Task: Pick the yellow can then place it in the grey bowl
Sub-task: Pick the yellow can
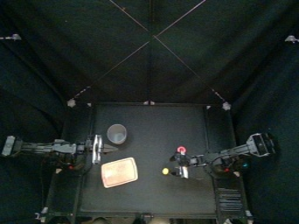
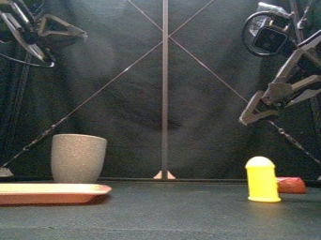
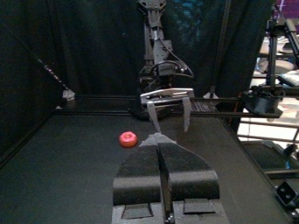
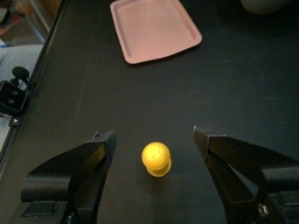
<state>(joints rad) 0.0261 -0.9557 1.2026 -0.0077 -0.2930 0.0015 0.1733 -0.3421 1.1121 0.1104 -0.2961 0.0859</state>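
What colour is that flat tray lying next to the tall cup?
The tray is pink; the right wrist view shows it best.

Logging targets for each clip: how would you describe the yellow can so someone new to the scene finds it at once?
On the black table, skip the grey cup and the pink tray on the left and look to the right half, below the right gripper. The yellow can stands upright there, rounded on top; its only close neighbour, a small red toy behind it, sits much lower.

Black table [image 1: 152,122]: grey bowl [image 1: 117,133], pink tray [image 1: 119,173], yellow can [image 2: 262,180], red toy [image 2: 291,185].
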